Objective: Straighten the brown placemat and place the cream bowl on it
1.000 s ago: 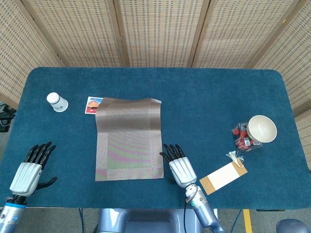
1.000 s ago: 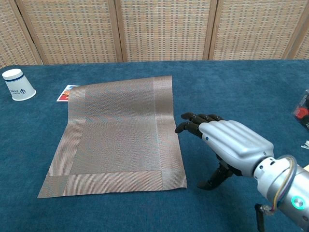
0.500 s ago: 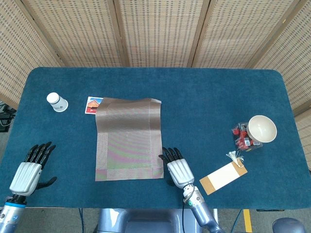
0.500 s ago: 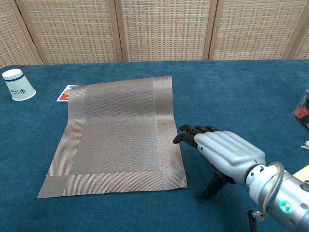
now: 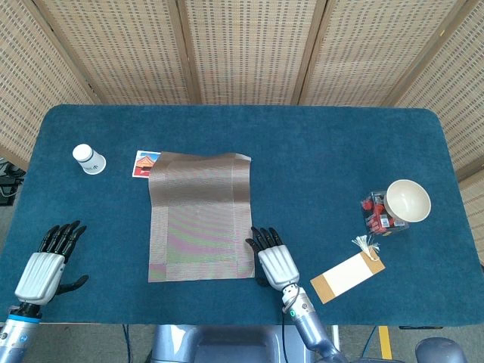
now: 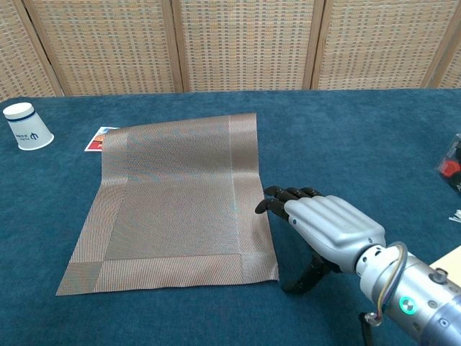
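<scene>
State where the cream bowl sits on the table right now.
In the head view, the cream bowl is on the table's right side, against the clear container of red items, far from the brown placemat.

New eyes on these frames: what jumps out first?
The brown woven placemat dominates the left-centre of the dark blue felt table, its far edge lying over a small picture card. The silver-and-black right hand is down at the table with spread fingers at the mat's right edge near the front corner. Far right, the cream bowl sits against a clear container of red items; the left hand rests open at the table's front left.
</scene>
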Controlling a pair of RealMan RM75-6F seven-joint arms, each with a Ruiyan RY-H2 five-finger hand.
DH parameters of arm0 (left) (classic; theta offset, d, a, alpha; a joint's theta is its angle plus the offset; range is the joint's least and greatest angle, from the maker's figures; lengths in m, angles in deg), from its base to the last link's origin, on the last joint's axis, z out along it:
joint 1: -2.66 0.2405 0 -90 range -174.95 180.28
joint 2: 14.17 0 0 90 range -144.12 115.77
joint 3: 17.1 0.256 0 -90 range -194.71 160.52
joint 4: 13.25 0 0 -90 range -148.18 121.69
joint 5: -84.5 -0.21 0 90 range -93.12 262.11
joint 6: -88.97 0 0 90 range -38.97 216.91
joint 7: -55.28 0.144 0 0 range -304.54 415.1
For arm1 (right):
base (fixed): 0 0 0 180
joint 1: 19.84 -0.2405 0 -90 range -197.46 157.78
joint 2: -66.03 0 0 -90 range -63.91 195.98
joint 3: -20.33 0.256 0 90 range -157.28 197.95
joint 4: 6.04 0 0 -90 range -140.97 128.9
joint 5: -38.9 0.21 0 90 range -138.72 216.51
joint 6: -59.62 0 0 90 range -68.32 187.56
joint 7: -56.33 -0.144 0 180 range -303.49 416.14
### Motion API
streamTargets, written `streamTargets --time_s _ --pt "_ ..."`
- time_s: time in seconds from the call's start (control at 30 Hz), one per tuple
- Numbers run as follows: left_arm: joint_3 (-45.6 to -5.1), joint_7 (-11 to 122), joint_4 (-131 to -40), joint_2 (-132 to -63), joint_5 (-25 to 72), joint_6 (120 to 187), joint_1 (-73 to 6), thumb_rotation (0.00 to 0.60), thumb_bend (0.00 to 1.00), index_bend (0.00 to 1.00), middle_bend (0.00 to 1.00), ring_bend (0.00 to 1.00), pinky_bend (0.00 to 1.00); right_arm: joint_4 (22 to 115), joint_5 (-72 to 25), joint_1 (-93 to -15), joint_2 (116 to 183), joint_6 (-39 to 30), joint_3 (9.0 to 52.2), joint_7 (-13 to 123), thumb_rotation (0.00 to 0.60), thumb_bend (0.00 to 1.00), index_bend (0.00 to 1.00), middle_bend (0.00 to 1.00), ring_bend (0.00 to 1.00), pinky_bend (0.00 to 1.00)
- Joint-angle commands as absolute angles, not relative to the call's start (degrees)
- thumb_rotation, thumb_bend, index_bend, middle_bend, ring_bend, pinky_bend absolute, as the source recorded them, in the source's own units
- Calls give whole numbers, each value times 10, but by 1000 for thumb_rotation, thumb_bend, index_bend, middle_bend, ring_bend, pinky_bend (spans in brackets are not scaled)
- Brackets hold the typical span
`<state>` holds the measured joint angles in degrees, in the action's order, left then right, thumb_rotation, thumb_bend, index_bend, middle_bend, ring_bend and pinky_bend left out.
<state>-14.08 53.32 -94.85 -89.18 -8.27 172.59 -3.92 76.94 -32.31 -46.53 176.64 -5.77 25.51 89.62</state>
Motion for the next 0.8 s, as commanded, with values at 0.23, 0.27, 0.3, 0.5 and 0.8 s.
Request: streamTargets --time_s 0.23,0.27,0.3,0.5,0.8 --pt "-140 534 -949 -893 -82 1723 -40 600 160 7 0 0 0 728 -382 -473 1792 -75 255 809 600 432 264 0 0 0" --pt "-140 534 -949 -893 -82 1723 -40 600 161 7 0 0 0 724 -389 -472 1794 -79 254 799 600 450 267 0 0 0" --pt "-140 535 -949 -893 -82 1723 -40 600 161 7 0 0 0 721 -395 -472 1795 -82 254 791 600 460 270 0 0 0" --pt "-139 534 -949 -893 -81 1719 -41 600 160 7 0 0 0 713 -405 -470 1799 -90 255 773 600 496 282 0 0 0" --pt "-137 536 -951 -894 -76 1709 -44 600 164 7 0 0 0 697 -387 -473 1812 -62 258 763 600 480 339 0 0 0"
